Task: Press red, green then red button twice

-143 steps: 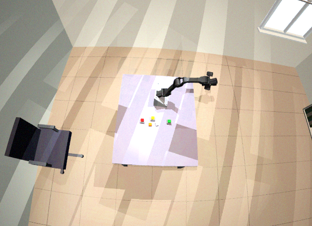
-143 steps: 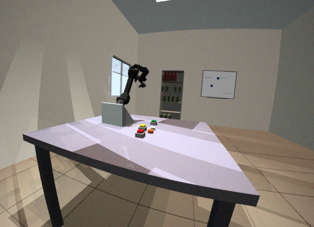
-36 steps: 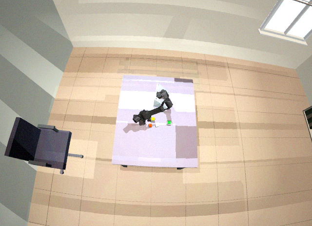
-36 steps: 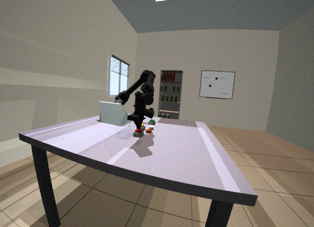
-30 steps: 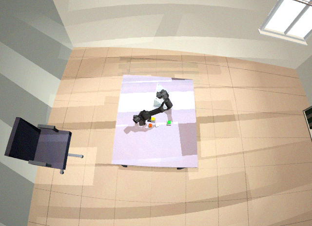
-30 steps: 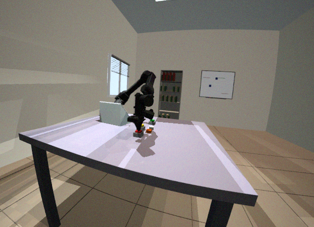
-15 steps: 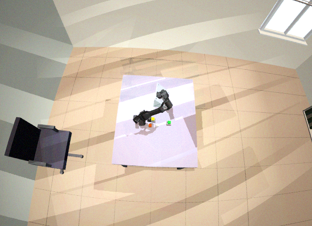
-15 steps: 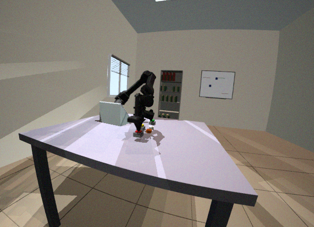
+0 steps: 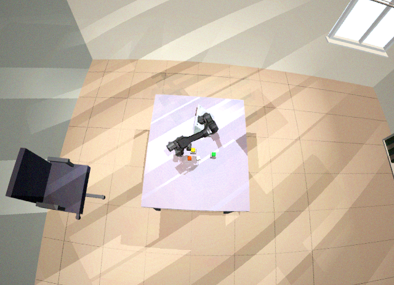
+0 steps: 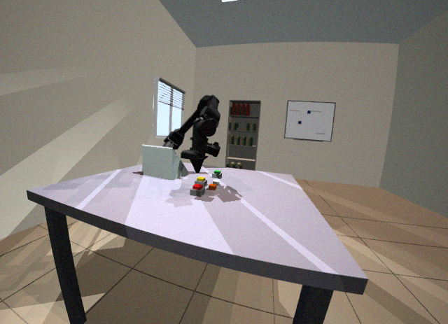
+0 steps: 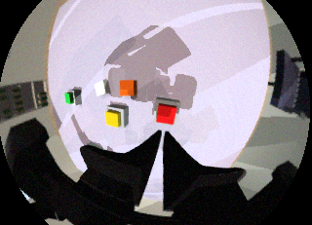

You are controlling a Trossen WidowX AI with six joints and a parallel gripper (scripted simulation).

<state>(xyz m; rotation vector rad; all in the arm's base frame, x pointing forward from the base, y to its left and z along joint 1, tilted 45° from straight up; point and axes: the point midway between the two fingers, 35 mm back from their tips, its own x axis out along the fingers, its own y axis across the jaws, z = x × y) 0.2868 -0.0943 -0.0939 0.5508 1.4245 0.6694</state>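
- Worktop [image 10: 253,227]: pale lilac slab on dark legs, carrying a small cluster of buttons and blocks near its middle.
- Green button [image 11: 69,98]: leftmost in the wrist view, on a grey base, set apart from the rest of the cluster; cap faces straight up. In the exterior view [image 10: 217,172] it sits farthest back.
- White block [image 11: 100,88]: small, just right of the green button and beside the orange block; whether the two touch cannot be told.
- Yellow button [image 11: 115,118]: square cap on a grey base, facing up, below the white and orange blocks in the wrist view.
- Orange block [image 11: 128,88]: small cube, between the white block and the red button, apart from both.
- Red button [image 11: 167,114]: rightmost of the cluster, square cap on a grey base, no evident long axis, face pointing up. Nearest the viewer in the exterior view [image 10: 197,187].
- Gripper [image 11: 160,135]: fingers pressed together into one point, nothing between them; aimed downward, tip above the worktop and just short of the red button, not touching it. Seen from outside [image 10: 197,169] it hangs above the cluster.
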